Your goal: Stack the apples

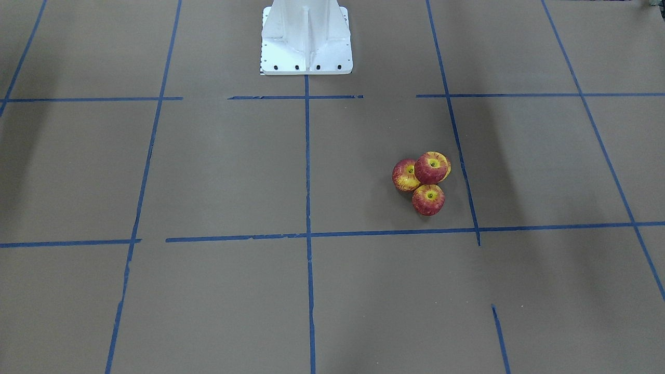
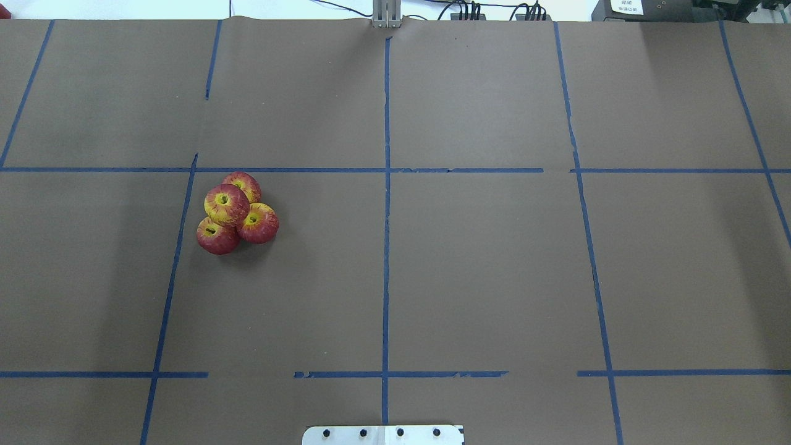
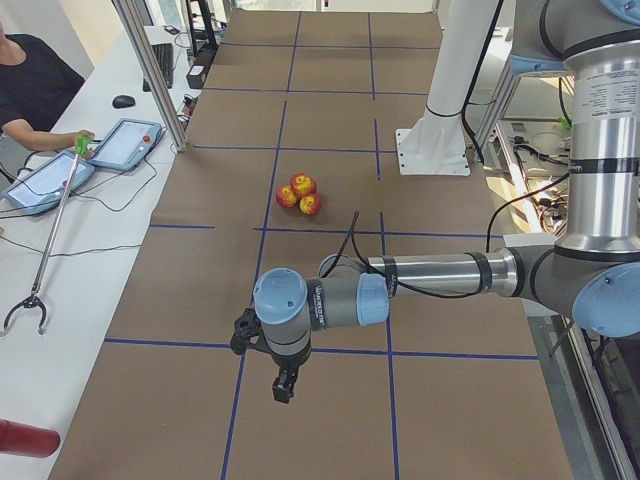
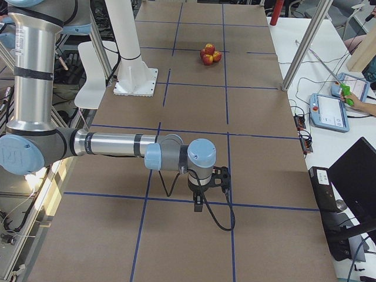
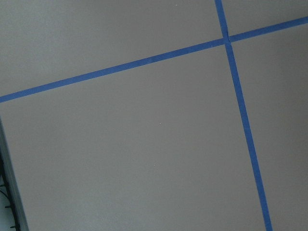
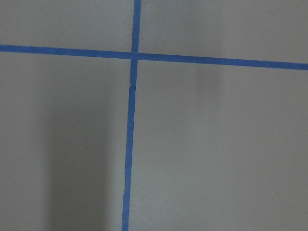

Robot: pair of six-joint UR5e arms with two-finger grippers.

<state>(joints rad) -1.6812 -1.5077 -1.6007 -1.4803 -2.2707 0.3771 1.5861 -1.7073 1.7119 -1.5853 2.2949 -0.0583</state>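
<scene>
**Fig. 1.** Pile of 4 apples point(image 2: 244, 216) on the table point(image 2: 482, 278), on the left-arm side of the base point(image 1: 306, 39) and a little out in front of it. 3 apples sit touching on the paper. The top apple point(image 2: 227, 204) rests in the hollow between them, stem pit up. The pile is round in plan and has no long axis, so its shape favours no side approach; a descent from straight above looks the most suitable.

The left gripper point(image 3: 284, 388) hangs over the table well out from the base on the left side. The pile lies between it and the base, so a move to the apples would run inward, toward the base. The right gripper point(image 4: 198, 204) hangs well out on the opposite side of the base, well apart from the pile. The left arm is the nearer one.

Both grippers show only in the side views, and both wrist views show bare paper and blue tape point(image 5: 240, 120) without fingers. Whether either gripper is wide or narrow cannot be told. No apple shows at either.

Judged from this layout, the stack looks complete.
</scene>
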